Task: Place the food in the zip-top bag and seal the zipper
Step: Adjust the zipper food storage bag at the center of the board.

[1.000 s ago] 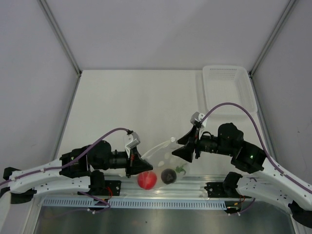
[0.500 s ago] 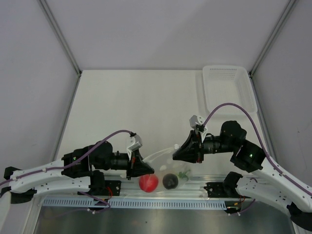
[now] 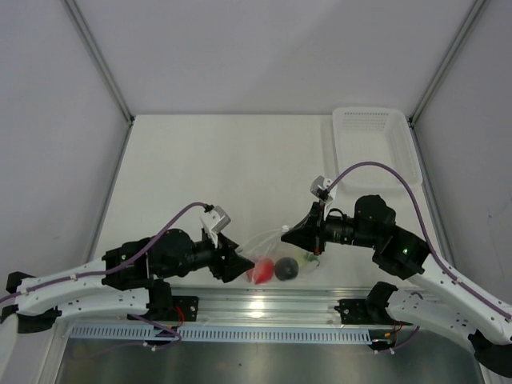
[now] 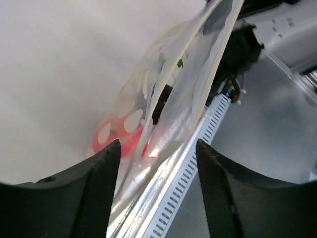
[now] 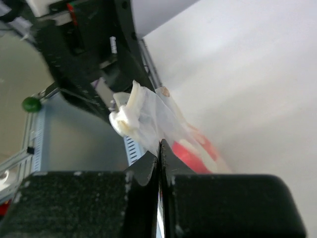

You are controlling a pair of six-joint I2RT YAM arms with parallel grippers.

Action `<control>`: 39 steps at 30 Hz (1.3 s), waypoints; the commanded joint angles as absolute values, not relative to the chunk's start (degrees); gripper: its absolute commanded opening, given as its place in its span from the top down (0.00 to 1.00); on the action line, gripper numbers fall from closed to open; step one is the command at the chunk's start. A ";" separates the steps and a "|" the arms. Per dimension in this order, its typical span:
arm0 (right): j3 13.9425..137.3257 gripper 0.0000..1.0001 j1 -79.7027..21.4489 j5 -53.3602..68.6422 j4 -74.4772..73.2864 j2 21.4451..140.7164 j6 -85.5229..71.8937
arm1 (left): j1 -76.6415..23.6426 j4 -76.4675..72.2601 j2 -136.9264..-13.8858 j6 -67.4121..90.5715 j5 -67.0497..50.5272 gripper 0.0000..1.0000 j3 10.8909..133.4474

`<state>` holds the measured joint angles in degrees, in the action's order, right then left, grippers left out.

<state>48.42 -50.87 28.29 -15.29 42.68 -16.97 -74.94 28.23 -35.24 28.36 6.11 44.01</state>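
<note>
My right gripper (image 5: 159, 148) pinches the zip-top bag (image 5: 148, 119) tight by its crumpled edge; red tomato (image 5: 192, 152) glowing through the plastic.

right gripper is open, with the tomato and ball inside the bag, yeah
Not quite. The right gripper is shut, pinching the edge of the bag between its fingers; the right wrist view shows this. The tomato and ball are inside the bag, as you say.
</note>
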 commanded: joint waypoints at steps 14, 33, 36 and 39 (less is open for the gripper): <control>48.25 1.00 -50.71 23.11 -14.76 47.99 -20.74 | -74.71 8.11 -37.79 13.03 12.85 0.52 47.64; 50.53 1.00 -52.47 26.36 -15.12 46.41 -23.38 | -74.71 4.66 -44.83 4.40 1.94 0.43 49.58; 50.80 1.00 -52.47 27.16 -15.12 46.32 -23.82 | -74.71 4.48 -44.39 4.39 2.72 0.36 47.39; 51.06 1.00 -52.56 27.68 -15.29 46.14 -23.91 | -74.79 6.32 -45.44 4.57 3.69 0.34 47.11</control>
<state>48.14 -52.18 25.98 -16.23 47.22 -23.03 -74.85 5.69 -44.99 5.69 3.22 47.75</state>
